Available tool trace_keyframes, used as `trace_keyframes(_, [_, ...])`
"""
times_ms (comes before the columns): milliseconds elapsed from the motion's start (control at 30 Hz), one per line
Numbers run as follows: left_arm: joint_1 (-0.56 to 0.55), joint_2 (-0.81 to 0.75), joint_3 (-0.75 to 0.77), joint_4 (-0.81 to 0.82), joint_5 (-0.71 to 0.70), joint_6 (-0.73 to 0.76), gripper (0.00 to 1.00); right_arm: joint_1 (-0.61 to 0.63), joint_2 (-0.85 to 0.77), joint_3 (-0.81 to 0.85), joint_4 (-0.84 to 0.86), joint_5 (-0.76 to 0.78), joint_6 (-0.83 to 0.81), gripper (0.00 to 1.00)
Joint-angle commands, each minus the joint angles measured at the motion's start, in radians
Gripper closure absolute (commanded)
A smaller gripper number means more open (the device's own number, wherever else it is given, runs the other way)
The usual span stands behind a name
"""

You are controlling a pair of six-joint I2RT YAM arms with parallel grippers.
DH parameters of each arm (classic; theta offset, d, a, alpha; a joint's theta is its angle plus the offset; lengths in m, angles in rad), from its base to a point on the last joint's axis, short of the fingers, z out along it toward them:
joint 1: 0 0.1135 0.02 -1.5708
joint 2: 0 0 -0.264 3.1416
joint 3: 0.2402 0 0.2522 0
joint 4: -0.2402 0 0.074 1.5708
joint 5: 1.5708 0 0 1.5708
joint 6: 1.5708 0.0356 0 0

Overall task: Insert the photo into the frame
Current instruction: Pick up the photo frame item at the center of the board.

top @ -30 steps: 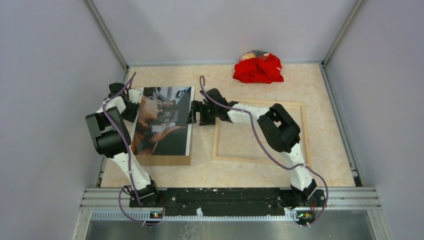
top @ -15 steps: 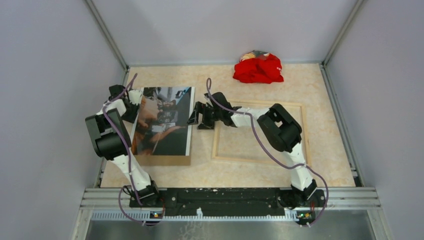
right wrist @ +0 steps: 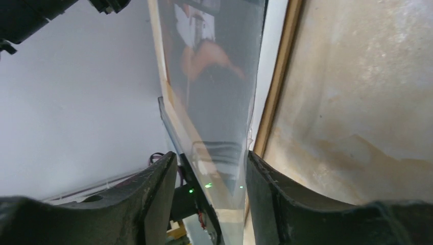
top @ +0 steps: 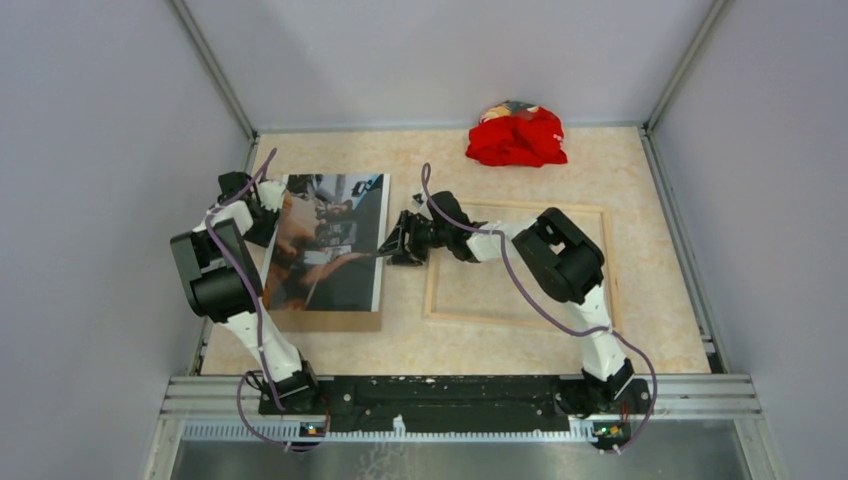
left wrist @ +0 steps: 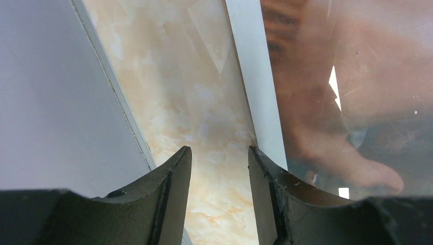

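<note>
The photo [top: 325,240] lies picture up at the left of the table, on a brown backing board [top: 330,320]. The frame [top: 603,262] lies wood side up to its right. My left gripper [top: 262,215] is open at the photo's left edge. In the left wrist view [left wrist: 219,149] bare table shows between its fingers, and the photo's white border [left wrist: 255,76] runs beside the right finger. My right gripper [top: 397,243] is at the photo's right edge. In the right wrist view [right wrist: 210,154] it is open, with the photo's glossy edge [right wrist: 214,66] between the fingers and apart from both.
A red cloth bundle [top: 516,137] lies at the back of the table. Grey walls with metal rails close the left, back and right sides. The left wall [left wrist: 46,102] stands close beside my left gripper. A thin brown edge [right wrist: 278,92] runs beside the photo.
My right gripper has moved a little nearer and lower along the photo's right edge, and has turned onto that edge. The left arm, photo and frame have stayed put.
</note>
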Motion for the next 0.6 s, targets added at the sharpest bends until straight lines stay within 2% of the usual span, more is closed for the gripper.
trace_keyframes(0, [-0.007,0.030,-0.059,-0.130,0.073,-0.007,0.47,0.001,-0.074,-0.006,0.133,-0.046,0.054,0.53])
trace_keyframes(100, [-0.008,0.032,-0.058,-0.132,0.076,-0.007,0.48,0.002,-0.077,-0.009,0.160,-0.056,0.073,0.59])
trace_keyframes(333, [-0.008,0.031,-0.049,-0.148,0.092,-0.007,0.48,0.024,-0.056,0.027,0.119,-0.037,0.042,0.63])
trace_keyframes(400, [-0.008,0.029,-0.039,-0.165,0.097,-0.005,0.47,0.033,-0.047,0.069,0.067,-0.018,0.004,0.75])
trace_keyframes(467, [-0.006,0.020,-0.023,-0.189,0.108,0.003,0.46,0.032,-0.045,0.100,0.010,0.002,-0.034,0.96])
trace_keyframes(500, [-0.007,0.013,-0.014,-0.203,0.117,0.009,0.45,0.031,-0.053,0.118,-0.028,0.014,-0.064,1.00])
trace_keyframes(567, [-0.007,0.000,0.014,-0.242,0.134,0.020,0.42,0.024,-0.082,0.142,-0.103,0.035,-0.125,1.00])
